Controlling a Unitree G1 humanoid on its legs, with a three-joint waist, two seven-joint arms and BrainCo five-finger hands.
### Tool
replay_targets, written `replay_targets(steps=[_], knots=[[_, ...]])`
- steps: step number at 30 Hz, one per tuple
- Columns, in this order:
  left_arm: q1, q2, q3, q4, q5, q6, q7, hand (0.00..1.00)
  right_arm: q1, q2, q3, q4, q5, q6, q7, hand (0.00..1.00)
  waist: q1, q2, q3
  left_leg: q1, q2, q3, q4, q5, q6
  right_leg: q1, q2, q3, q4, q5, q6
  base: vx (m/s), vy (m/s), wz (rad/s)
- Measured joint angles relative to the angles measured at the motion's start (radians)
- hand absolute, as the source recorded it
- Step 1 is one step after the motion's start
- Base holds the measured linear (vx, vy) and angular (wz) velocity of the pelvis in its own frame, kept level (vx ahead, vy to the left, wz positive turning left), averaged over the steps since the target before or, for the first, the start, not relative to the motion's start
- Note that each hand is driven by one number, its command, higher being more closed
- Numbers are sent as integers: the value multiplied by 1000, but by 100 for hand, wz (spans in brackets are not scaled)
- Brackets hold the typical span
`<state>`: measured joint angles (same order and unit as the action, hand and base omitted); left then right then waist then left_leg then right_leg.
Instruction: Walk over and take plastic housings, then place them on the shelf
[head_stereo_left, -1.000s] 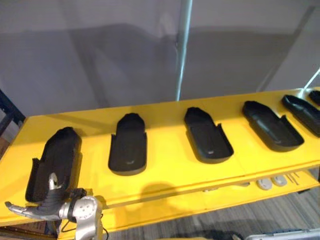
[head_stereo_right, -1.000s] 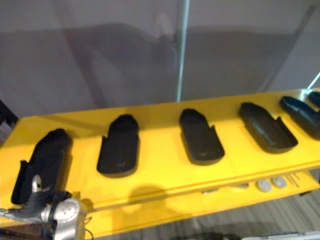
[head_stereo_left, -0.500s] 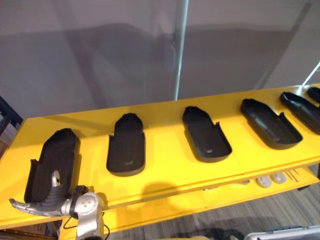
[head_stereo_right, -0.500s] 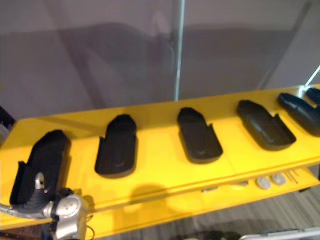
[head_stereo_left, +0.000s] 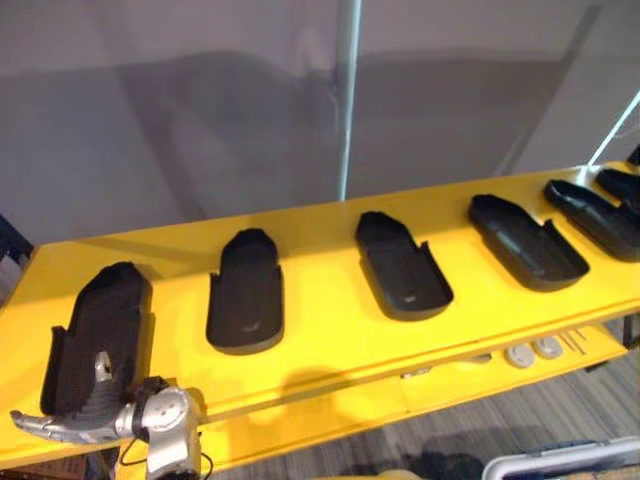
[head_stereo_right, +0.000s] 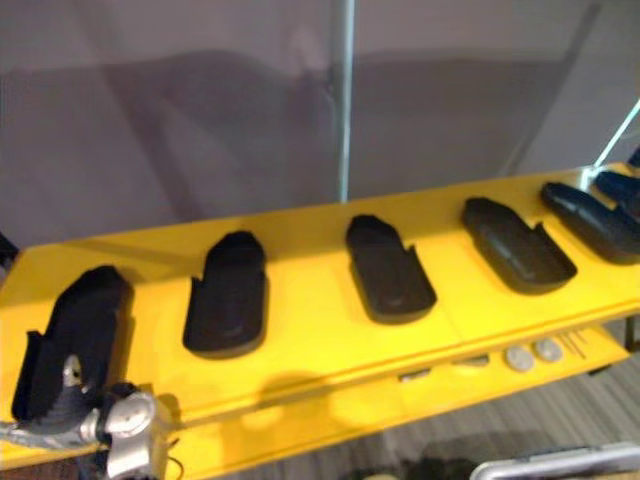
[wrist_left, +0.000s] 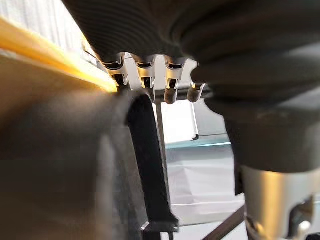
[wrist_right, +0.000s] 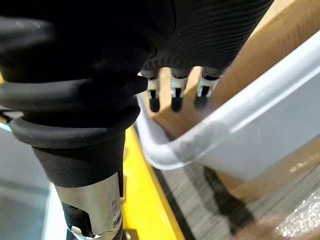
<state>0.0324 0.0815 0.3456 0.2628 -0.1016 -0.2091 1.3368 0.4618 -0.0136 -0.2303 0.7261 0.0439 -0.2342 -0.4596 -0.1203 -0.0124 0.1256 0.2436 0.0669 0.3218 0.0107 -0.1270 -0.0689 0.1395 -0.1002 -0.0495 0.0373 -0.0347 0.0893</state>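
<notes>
Several black plastic housings lie in a row on the yellow shelf (head_stereo_left: 330, 330). The leftmost housing (head_stereo_left: 100, 335) has my left hand (head_stereo_left: 85, 425) at its near end, fingers stretched flat toward the left and thumb raised against the housing's rim. In the left wrist view the straight fingers (wrist_left: 145, 75) sit just above the dark housing (wrist_left: 145, 160). The other housings (head_stereo_left: 245, 305), (head_stereo_left: 400, 265), (head_stereo_left: 525, 240) lie untouched to the right. My right hand (wrist_right: 172, 95) hangs low with relaxed fingers and holds nothing.
A metal pole (head_stereo_left: 347, 100) rises behind the shelf against a grey wall. Small white round parts (head_stereo_left: 520, 353) lie on a lower yellow ledge. A white bin (wrist_right: 225, 135) and a cardboard box (wrist_right: 290, 30) are next to my right hand.
The camera has shifted, so the whole shelf sits a little further left in the picture. My left hand stays at the near end of the leftmost housing.
</notes>
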Motion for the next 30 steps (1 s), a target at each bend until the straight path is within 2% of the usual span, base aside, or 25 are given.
replay_targets(steps=[14, 22, 26, 30], knots=[[-49, 31, 35, 6, -9, 23, 8, 0, 13, -22, 28, -14, -1, 17, -1, 0, -2, 3, 3, -2, 5, 18, 6, -1, -1, -15, 6, 20, 18, -2, -3, -17, -6, -3], [-87, 76, 40, 34, -20, 43, -11, 0, 26, -26, 43, -44, -1, 21, -3, 0, -4, -2, 33, -28, 16, 18, 36, -6, -5, -40, 12, 23, 44, -8, -11, -35, -13, -1], [-122, 85, 46, 77, -59, 69, -17, 0, 32, -37, 43, -48, 0, 22, -21, 0, -4, 9, 45, -37, 19, 18, 47, -7, -5, -52, 13, 24, 49, -7, -11, 0, 0, 0], [-161, 120, 47, 92, -90, 81, -23, 0, 31, -37, 48, -53, 1, 25, -23, 0, -4, 8, 62, -73, 25, 18, 74, -14, -5, -83, 15, 26, 61, -6, -12, 0, 0, 0]])
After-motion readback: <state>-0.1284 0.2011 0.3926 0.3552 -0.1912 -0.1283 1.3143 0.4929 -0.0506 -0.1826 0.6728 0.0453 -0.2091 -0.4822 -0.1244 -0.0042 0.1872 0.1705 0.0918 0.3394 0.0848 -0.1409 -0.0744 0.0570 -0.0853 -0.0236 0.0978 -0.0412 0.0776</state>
